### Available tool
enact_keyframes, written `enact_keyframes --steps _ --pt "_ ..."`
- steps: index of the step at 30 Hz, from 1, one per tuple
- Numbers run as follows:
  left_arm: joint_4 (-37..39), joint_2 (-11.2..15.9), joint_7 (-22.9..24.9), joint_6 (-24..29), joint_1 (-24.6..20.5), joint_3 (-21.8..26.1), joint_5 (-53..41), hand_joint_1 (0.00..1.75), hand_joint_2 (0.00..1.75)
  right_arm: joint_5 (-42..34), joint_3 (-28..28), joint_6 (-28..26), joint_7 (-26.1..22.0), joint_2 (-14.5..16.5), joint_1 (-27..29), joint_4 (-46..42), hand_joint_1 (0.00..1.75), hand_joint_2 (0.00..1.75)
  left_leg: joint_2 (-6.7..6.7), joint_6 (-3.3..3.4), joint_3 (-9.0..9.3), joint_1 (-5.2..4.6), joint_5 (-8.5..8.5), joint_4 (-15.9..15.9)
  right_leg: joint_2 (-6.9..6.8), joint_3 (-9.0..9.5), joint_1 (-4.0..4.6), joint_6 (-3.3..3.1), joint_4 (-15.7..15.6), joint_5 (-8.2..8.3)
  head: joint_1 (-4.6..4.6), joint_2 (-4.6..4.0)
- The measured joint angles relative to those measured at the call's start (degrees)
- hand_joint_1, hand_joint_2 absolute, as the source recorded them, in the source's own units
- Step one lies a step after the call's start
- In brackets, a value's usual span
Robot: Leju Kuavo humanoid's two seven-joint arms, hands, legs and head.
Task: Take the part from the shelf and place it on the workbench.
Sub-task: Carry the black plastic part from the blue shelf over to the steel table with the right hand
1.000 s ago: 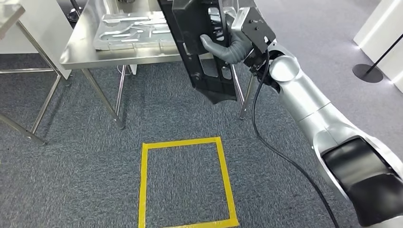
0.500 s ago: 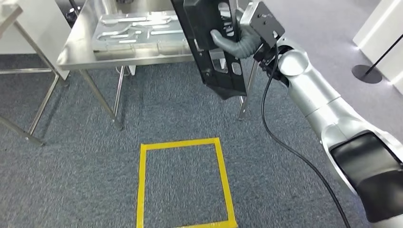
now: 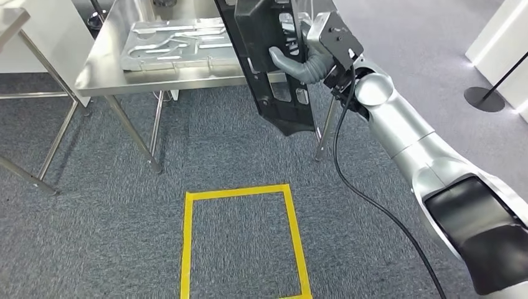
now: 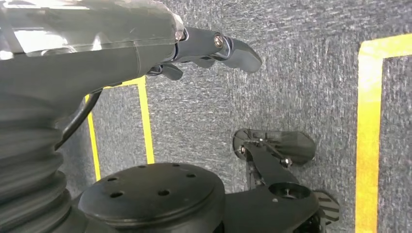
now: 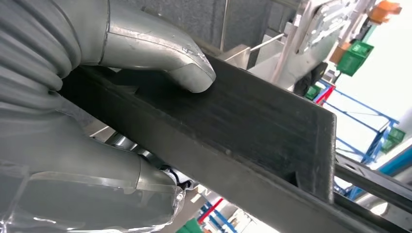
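Taking the workbench point(image 3: 106, 68) as the landmark: nearest the robot, a square of yellow tape point(image 3: 243, 190) is lying on the grey carpet point(image 3: 93, 218), in front of the workbench and well apart from its legs. In the left wrist view, the left hand point(image 4: 214, 48) is hanging over that carpet beside the yellow tape point(image 4: 369, 121); its dark fingers point(image 4: 233, 48) are reaching out with nothing in them and nothing touching them, so the hand is empty with its fingers apart.

Further out, the right arm point(image 3: 405, 137) is reaching toward the front right corner of the workbench, a black cable point(image 3: 348, 180) trailing below it. The right hand point(image 3: 299, 62) is gripping the part point(image 3: 274, 81), a long black plastic panel with cut-outs. The part is being held in the air, nearly upright and slightly tilted, at the front edge of the workbench near its right leg; its lower tip is hanging below the tabletop, and it is not resting on the surface. In the right wrist view, the grey thumb point(image 5: 170, 58) is pressing on one face of the part point(image 5: 252, 126) while the rest of the right hand point(image 5: 87, 174) is wrapping under it.

Farther back, on top of the workbench, a silver metal panel point(image 3: 174, 43) is lying flat, left of the held part.
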Motion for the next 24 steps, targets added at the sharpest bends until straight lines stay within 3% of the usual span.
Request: enact_keyframes --steps 2,4,7,8,9,10,12,13,15,18,20,22,23,24 --pt "0.0 0.0 -0.1 0.0 -0.1 0.0 0.0 0.0 1.75 0.0 -0.1 -0.2 -0.1 0.0 0.3 0.0 1.75 1.75 0.22 -0.6 0.26 0.19 -0.55 0.0 0.18 0.34 0.06 -0.86 -0.1 -0.36 -0.01 0.0" --pt "0.0 0.0 -0.2 0.0 -0.2 -0.1 0.0 0.0 1.75 0.1 -0.2 -0.2 -0.2 -0.5 0.3 -0.1 1.75 1.75 0.36 -1.17 -0.83 0.32 -1.94 2.7 0.14 1.26 -0.14 -1.59 -0.3 -0.9 -0.02 0.0" --pt "0.0 -0.1 -0.4 0.0 -0.2 -0.1 0.0 0.0 1.75 0.2 -0.2 -0.2 -0.3 -1.3 0.2 -0.2 1.75 1.75 0.15 -1.58 -7.48 0.61 -5.08 13.9 0.0 2.71 -0.04 -2.08 -0.4 -2.03 -0.01 0.0" --pt "0.0 -0.1 -0.5 0.0 -0.3 -0.1 0.0 0.0 1.75 0.2 -0.2 -0.2 -0.3 -1.5 0.3 -0.2 1.75 1.75 0.12 -1.53 -9.51 0.65 -5.09 16.6 0.01 3.22 0.06 -2.11 -0.4 -2.45 -0.01 0.0" --pt "0.0 -0.1 -0.5 -0.1 -0.4 -0.1 0.0 0.0 1.75 0.2 -0.2 -0.1 -0.3 -1.6 0.5 -0.2 1.75 1.75 0.11 -1.35 -10.56 0.63 -4.03 17.2 0.02 3.78 0.14 -2.12 -0.4 -2.88 -0.01 0.0" --pt "0.0 -0.1 -0.6 -0.1 -0.4 -0.1 0.0 0.0 1.75 0.3 -0.2 -0.1 -0.3 -1.7 0.5 -0.2 1.75 1.75 0.1 -1.05 -10.39 0.56 -1.93 15.4 0.04 4.4 0.18 -2.1 -0.4 -3.3 -0.01 0.0" --pt "0.0 0.0 -0.4 0.0 -0.4 -0.1 0.0 0.0 1.75 0.3 -0.2 -0.2 -0.3 -1.7 0.6 -0.2 1.75 1.75 0.11 -0.14 -7.68 0.15 3.12 7.6 0.09 5.6 0.23 -1.92 -0.5 -4.12 -0.01 0.0" --pt "0.0 0.0 -0.3 0.0 -0.3 -0.1 0.0 0.0 1.75 0.3 -0.2 -0.2 -0.3 -1.8 0.5 -0.2 1.75 1.75 0.14 0.34 -6.15 -0.1 4.48 4.0 0.14 6.03 0.25 -1.7 -0.6 -4.47 -0.01 0.0" --pt "0.0 0.0 -0.3 0.0 -0.2 -0.1 0.0 0.0 1.75 0.4 -0.2 -0.2 -0.4 -2.0 0.6 -0.1 1.75 1.75 0.16 0.98 -4.51 -0.49 4.69 0.4 0.16 6.48 0.28 -0.99 -0.9 -4.59 -0.01 0.0" --pt "0.0 0.0 -0.3 0.1 -0.2 -0.1 -0.1 0.0 1.75 0.5 -0.3 -0.2 -0.5 -2.1 0.7 -0.1 1.75 1.75 0.05 1.72 -3.15 -0.26 4.53 -1.4 -0.13 6.51 0.28 0.04 -0.1 -4.41 0.0 0.0" --pt "0.0 0.0 -0.3 0.1 -0.2 -0.1 -0.1 0.0 1.75 0.6 -0.4 -0.2 -0.5 -1.8 0.6 0.0 1.75 1.75 0.05 2.13 -2.03 -0.08 4.42 -2.0 -0.26 4.26 0.15 0.46 3.9 -6.45 0.0 0.0" --pt "0.0 0.0 -0.3 0.1 -0.2 -0.1 -0.1 0.0 1.75 0.7 -0.5 -0.2 -0.6 -1.2 0.7 0.1 1.75 1.75 0.11 2.3 -1.37 -0.13 3.83 -2.1 -0.26 -0.38 0.1 0.88 11.1 -9.17 -0.01 0.0" --pt "0.0 0.0 -0.3 0.1 -0.1 -0.1 -0.1 0.0 1.75 0.7 -0.5 -0.2 -0.6 -0.8 0.9 0.2 1.75 1.75 0.13 2.29 -1.02 -0.13 3.46 -2.1 -0.26 -2.53 0.05 1.09 13.7 -9.73 -0.01 0.0" --pt "0.0 0.0 -0.3 0.1 -0.1 -0.1 -0.1 0.0 1.75 0.7 -0.5 -0.2 -0.5 -0.5 1.2 0.3 1.75 1.75 0.11 2.24 -0.58 -0.13 3.05 -2.0 -0.28 -3.85 -0.04 1.27 14.6 -9.23 -0.01 0.0"
